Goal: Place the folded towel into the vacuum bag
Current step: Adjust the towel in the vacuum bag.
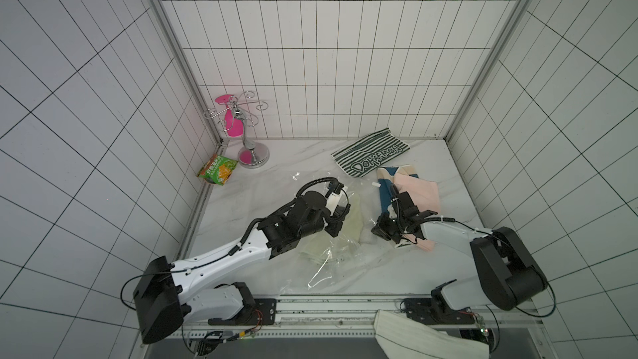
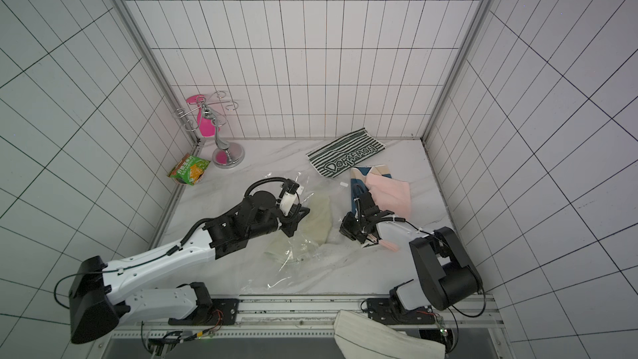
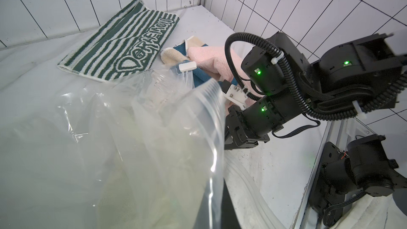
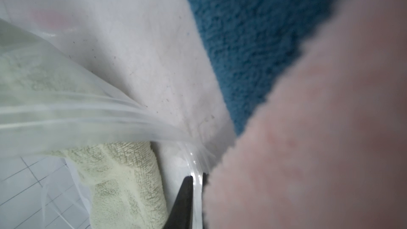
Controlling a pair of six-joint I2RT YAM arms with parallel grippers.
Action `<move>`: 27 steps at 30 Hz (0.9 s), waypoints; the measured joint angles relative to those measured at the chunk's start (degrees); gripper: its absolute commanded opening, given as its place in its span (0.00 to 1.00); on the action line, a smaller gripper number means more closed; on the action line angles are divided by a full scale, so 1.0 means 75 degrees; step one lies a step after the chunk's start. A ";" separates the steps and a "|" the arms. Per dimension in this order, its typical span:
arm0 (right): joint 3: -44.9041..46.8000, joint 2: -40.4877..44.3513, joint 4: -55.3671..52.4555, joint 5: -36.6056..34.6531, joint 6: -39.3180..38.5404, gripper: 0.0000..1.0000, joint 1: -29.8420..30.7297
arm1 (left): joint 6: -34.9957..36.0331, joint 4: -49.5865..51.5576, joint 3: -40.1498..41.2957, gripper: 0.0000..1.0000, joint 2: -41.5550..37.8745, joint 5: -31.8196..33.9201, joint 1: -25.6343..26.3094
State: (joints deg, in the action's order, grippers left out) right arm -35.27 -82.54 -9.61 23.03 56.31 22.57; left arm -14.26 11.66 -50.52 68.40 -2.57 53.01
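Observation:
The vacuum bag [image 1: 331,260] [image 2: 293,253] lies crumpled and transparent mid-table. Through its plastic shows a pale yellow-green folded towel [image 1: 352,226] [image 2: 319,219] [image 4: 123,183]. My left gripper [image 1: 340,222] [image 2: 297,219] is shut on the bag's upper mouth edge and holds it up. In the left wrist view that ribbed edge [image 3: 211,98] hangs in front and hides most of the gripper [image 3: 220,205]. My right gripper [image 1: 376,233] [image 2: 347,227] [image 4: 198,176] sits at the mouth's right side, shut on the clear zip strip [image 4: 196,161].
A pink towel [image 1: 419,195] over a blue towel [image 1: 383,195] lies right beside the right gripper. A green-striped towel [image 1: 371,151] lies at the back. A snack packet [image 1: 217,169] and a chrome stand [image 1: 248,132] stand back left. A white cloth [image 1: 424,336] hangs off the front rail.

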 measured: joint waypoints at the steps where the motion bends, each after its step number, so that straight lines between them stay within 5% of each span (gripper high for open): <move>1: -0.0006 0.0087 -0.0032 0.0000 0.0012 0.04 0.0000 | 0.0015 0.0000 0.0000 0.00 -0.0003 0.0009 -0.0020; 13: -0.0947 0.2795 -0.1614 -0.0172 -0.0376 0.00 0.0012 | 0.0102 0.0047 0.0000 0.00 -0.0119 0.0015 -0.0286; 20: -0.0629 0.2046 -0.1725 -0.0219 -0.0513 0.02 0.0012 | -0.0035 -0.0015 0.0000 0.00 0.0163 -0.0099 -0.0286; 23: -0.0423 0.1612 -0.1842 -0.0312 -0.0609 0.08 0.0012 | -0.0055 0.0003 0.0000 0.00 0.0367 -0.0143 -0.0286; 27: -0.0481 0.1632 -0.2072 -0.0536 -0.0848 0.30 -0.0009 | -0.0050 0.0009 0.0000 0.00 0.0449 -0.0277 -0.0286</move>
State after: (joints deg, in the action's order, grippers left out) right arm -38.87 -70.30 -25.15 19.00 49.95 22.50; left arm -14.63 11.73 -50.52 71.77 -4.64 50.87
